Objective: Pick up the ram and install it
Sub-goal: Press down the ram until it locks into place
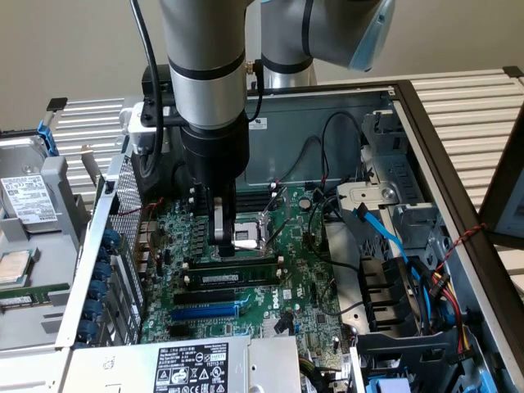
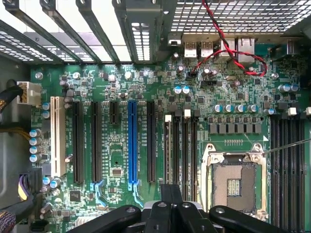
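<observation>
An open PC case lies on a slatted white table against a plain beige wall, its green motherboard filling the centre of the exterior frame. The arm comes down from the top centre, and its gripper hangs over the board just beside the CPU socket. The fingers are clenched together, and whether anything is pinched between them cannot be made out. The ram sits just below the gripper at frame centre, standing on edge in one of the black slots, with a blue slot further down. In the wrist view the gripper rises from the bottom centre, beside the socket at lower right, with the blue slot left of centre and a red-and-black wire at upper right. The arm hides the board's upper left part in the exterior view; a drive is cut off at the left edge.
</observation>
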Controlling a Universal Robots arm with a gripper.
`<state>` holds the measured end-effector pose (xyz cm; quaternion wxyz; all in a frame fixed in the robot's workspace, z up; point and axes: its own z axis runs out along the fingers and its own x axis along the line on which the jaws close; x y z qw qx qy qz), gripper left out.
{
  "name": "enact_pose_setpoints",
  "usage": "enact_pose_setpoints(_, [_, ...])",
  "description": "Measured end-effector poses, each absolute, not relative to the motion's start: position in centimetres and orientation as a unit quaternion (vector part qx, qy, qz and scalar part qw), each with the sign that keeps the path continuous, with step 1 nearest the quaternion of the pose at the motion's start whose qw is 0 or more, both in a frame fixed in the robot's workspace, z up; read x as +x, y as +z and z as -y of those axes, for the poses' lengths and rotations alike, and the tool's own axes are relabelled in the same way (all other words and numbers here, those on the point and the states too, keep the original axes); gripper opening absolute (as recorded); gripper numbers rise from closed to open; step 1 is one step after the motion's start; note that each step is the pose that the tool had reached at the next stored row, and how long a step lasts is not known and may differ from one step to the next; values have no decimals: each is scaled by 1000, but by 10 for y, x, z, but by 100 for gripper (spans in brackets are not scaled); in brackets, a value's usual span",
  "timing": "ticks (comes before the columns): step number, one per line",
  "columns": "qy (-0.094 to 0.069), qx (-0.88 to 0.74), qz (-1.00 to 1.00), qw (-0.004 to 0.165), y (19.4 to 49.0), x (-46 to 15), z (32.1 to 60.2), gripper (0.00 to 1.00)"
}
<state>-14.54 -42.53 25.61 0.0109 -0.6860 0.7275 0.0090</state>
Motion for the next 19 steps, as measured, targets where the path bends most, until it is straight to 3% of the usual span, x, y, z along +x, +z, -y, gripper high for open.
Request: enact_pose_setpoints(19, [9,-665,-747,11,256,-145,426,11])
